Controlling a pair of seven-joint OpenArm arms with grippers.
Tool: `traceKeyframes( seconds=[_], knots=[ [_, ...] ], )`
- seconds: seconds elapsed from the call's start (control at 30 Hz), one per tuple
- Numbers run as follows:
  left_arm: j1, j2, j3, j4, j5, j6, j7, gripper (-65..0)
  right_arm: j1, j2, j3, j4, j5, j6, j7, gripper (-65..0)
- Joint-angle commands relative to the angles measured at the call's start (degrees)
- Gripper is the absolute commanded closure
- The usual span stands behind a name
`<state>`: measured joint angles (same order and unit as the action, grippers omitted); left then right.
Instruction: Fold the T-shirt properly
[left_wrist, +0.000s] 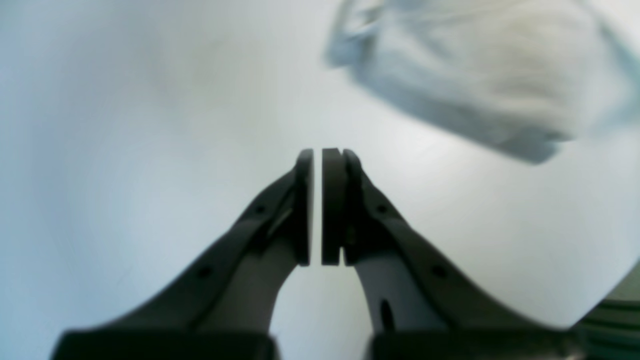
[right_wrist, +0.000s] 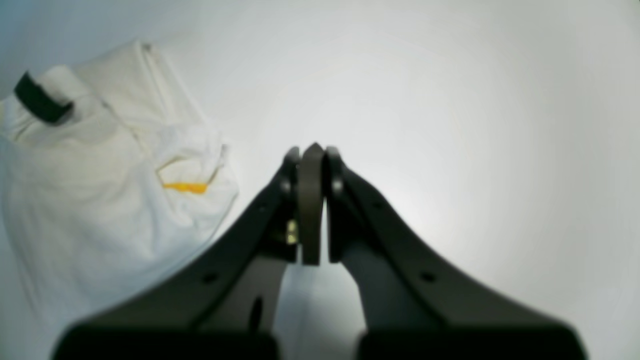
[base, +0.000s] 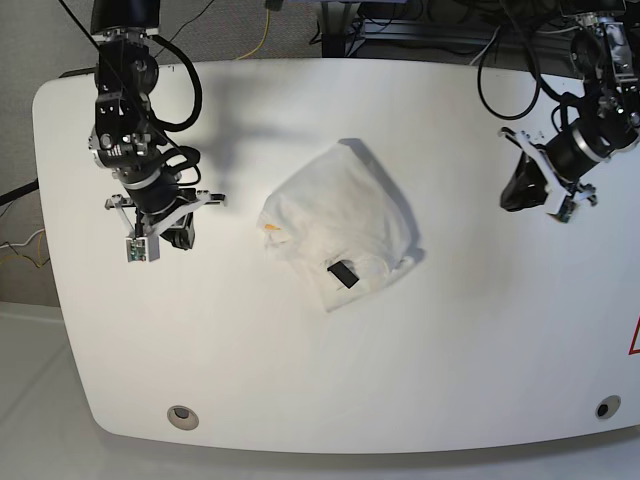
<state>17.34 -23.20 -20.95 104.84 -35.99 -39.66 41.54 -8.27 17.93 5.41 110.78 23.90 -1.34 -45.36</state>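
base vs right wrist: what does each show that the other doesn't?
Only base: both arms at once, with the left pincer off to one side of the table; the whole bundled T-shirt lying between the arms; cables beyond the table's far edge.

Only right wrist: a close look at the right pincer, jaws shut on nothing.

Both: the white T-shirt with its black neck label, the bare white table, and the right pincer clear of the cloth.
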Motion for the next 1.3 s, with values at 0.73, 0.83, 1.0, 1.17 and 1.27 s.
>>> traceKeyframes(
  seconds=[0.73, 0.83, 1.0, 1.17, 1.27],
  knots=[
    [17.2, 2.1, -20.7, 4.1, -0.9, -0.3, -1.2, -1.6, -18.6, 1.3, 20.0, 1.3, -0.6, 11.1, -0.3, 0.0],
    [18.9, 4.0, -23.1, 4.1, -0.8, -0.3, -1.2, -1.6, -20.8, 1.3, 22.8, 1.3, -0.6, 13.0, -0.3, 0.0],
    [21.7, 5.7, -25.6, 4.1, -0.8, -0.3, -1.1, -1.6, -24.7, 1.2, 25.4, 1.3, -0.6, 14.8, -0.1, 0.0],
    [24.7, 8.2, -27.4, 4.1, -0.8, -0.3, -1.0, -1.6, -28.2, 0.9, 27.8, 1.3, -0.6, 15.9, -0.1, 0.0],
    [26.5, 9.4, -27.8, 4.1, -0.8, -0.3, -1.1, -1.6, -29.8, 0.7, 28.9, 1.3, -0.6, 16.9, 0.0, 0.0]
  ],
)
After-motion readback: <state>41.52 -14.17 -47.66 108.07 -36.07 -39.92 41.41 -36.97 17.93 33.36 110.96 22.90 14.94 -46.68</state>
